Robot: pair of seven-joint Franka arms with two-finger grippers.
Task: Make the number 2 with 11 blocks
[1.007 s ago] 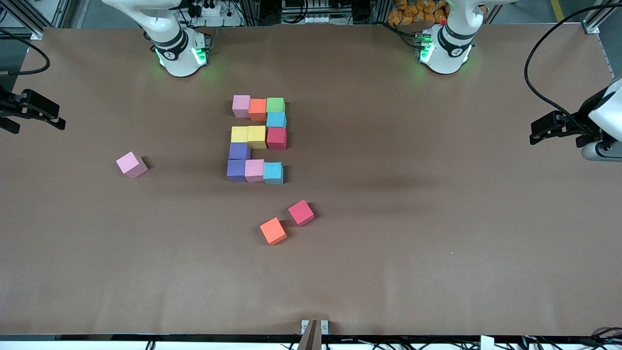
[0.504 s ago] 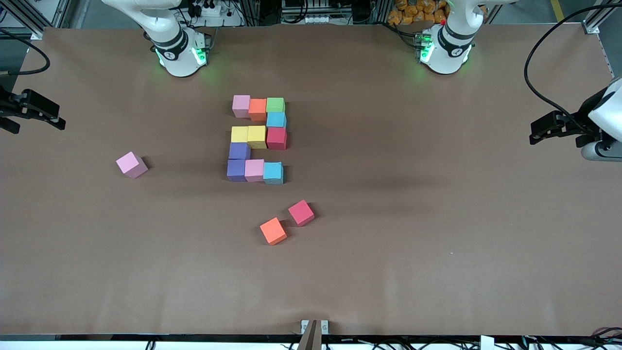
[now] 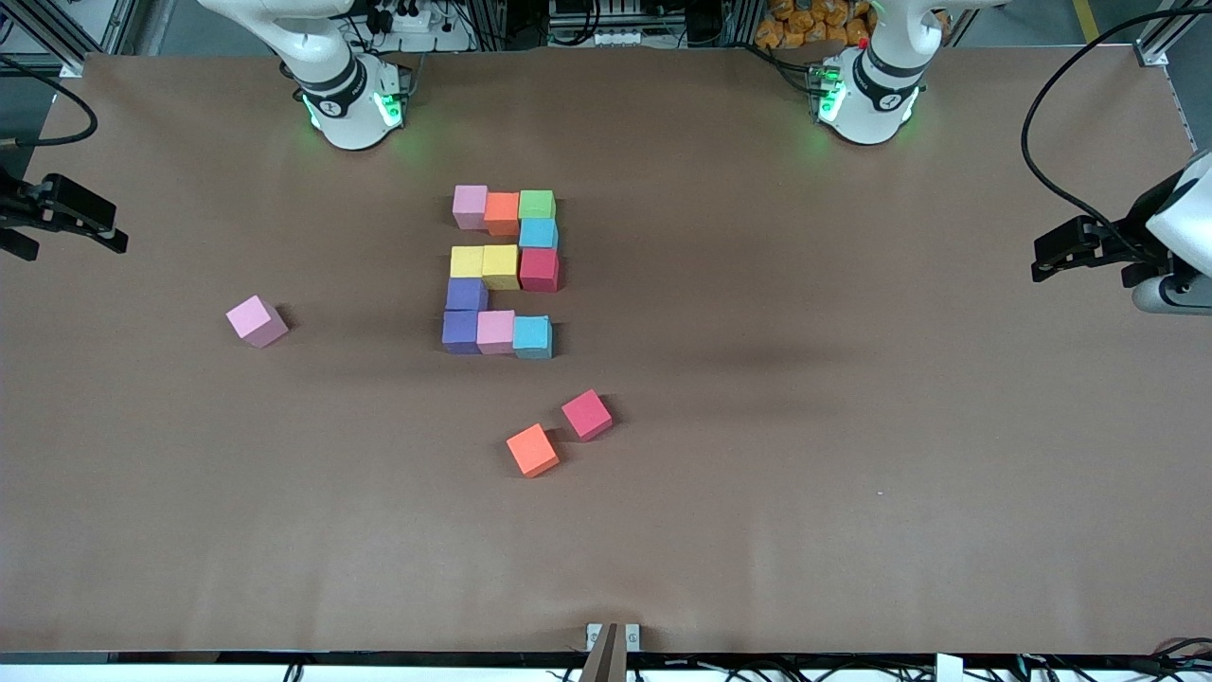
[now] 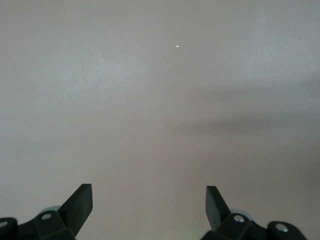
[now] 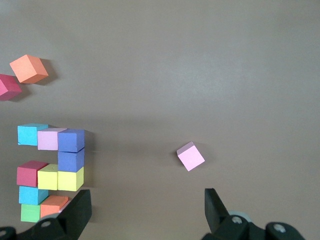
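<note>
The number 2 point(image 3: 500, 268) lies mid-table, made of touching blocks. Its row farthest from the front camera is pale pink point(image 3: 470, 206), orange point(image 3: 502, 212) and green point(image 3: 536, 205). A light blue block point(image 3: 538, 233) follows, then two yellow point(image 3: 483, 263) and a crimson one point(image 3: 539, 269). A purple block point(image 3: 466, 294) leads to the nearest row of purple, pink and light blue point(image 3: 532, 336). The right wrist view shows the number 2 point(image 5: 50, 172) too. My right gripper point(image 3: 68, 242) point(image 5: 148, 202) hangs open and empty at the right arm's end. My left gripper point(image 3: 1086, 273) point(image 4: 149, 200) hangs open over bare table at the left arm's end.
Three loose cubes lie apart from the digit. A pale pink cube point(image 3: 257, 321) point(image 5: 190, 156) sits toward the right arm's end. An orange cube point(image 3: 532, 450) point(image 5: 29, 68) and a hot-pink cube point(image 3: 586, 415) point(image 5: 7, 86) sit nearer the front camera. Brown paper point(image 3: 852, 426) covers the table.
</note>
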